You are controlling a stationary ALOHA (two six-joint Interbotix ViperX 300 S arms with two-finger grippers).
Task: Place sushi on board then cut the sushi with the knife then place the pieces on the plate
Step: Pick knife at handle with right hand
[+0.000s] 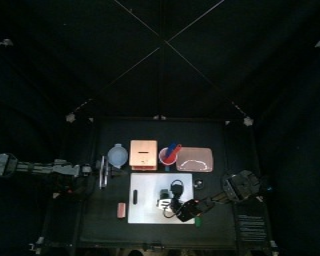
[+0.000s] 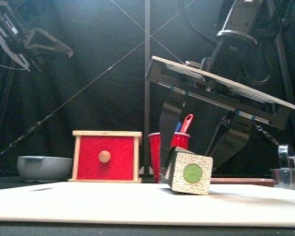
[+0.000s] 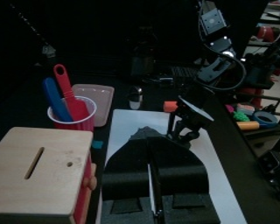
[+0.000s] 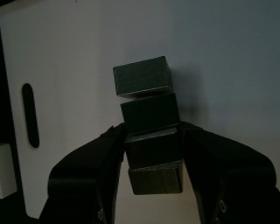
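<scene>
**Progress.** Step one is close to done. The sushi [image 4: 150, 112], a row of four dark green blocks, is held above the board [image 1: 143, 195] in the right gripper, uncut. By the front view it is tilted, so you have not set it down yet. The cutting and the move to the tray are left.

**Right gripper** [image 4: 152, 140]. Over the middle of the board, jaws closed on the sushi at one end.

**Left gripper** [image 3: 154, 144]. At the board's 9 o'clock side, jaws drawn narrow, holding nothing.

**Cup** [image 3: 70, 118]. Red, at 12 o'clock from the board, between box and tray. It holds the blue knife [image 3: 52, 94] and the red knife [image 3: 63, 80]. You have neither in a gripper.

**Tray** [image 3: 95, 94]. Pink, at 1 o'clock from the board. No sushi pieces are in it.

**Box** [image 1: 144, 153]. Wooden, at 11 o'clock, with its red drawer shut. What is in it is hidden.

**Bowl** [image 1: 117, 155]. At 10 o'clock. You cannot tell what it holds.

**Toy** [image 1: 121, 210]. Small and pinkish, loose on the counter [image 1: 96, 215] at 8 o'clock, just off the board.
</scene>
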